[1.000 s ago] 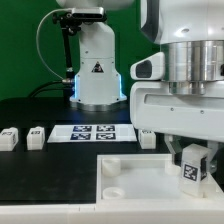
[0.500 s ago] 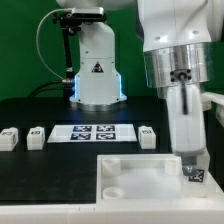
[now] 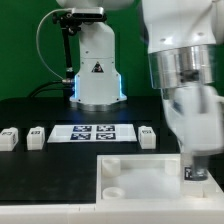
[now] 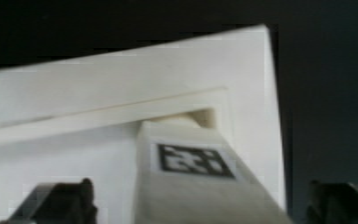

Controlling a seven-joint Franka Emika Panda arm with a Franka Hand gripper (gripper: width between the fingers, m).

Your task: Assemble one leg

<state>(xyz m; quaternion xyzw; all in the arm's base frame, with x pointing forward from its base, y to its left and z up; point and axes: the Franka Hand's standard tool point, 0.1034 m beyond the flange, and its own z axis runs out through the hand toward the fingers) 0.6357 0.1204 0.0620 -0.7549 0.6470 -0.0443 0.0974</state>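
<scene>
A white leg point(image 4: 197, 175) with a square black-and-white tag stands upright at a corner of the large white plate point(image 4: 69, 110). My gripper point(image 4: 201, 203) straddles it. A dark fingertip point(image 4: 64, 200) shows on each side of the leg, with a visible gap between each one and the leg. In the exterior view my gripper point(image 3: 195, 168) is over the plate's point(image 3: 140, 180) near corner on the exterior view's right. The leg's tag point(image 3: 193, 172) peeks out there. Three more legs lie on the black table point(image 3: 9, 138), point(image 3: 36, 136), point(image 3: 148, 137).
The marker board point(image 3: 93, 132) lies flat between the loose legs. The robot's white base point(image 3: 97, 70) stands behind it. The plate fills the front of the table, with a round socket point(image 3: 112, 186) near its left corner.
My wrist has turned about its vertical axis, so the hand now shows its narrow side. The leg stays at the plate's corner, a little lower than a second ago.
</scene>
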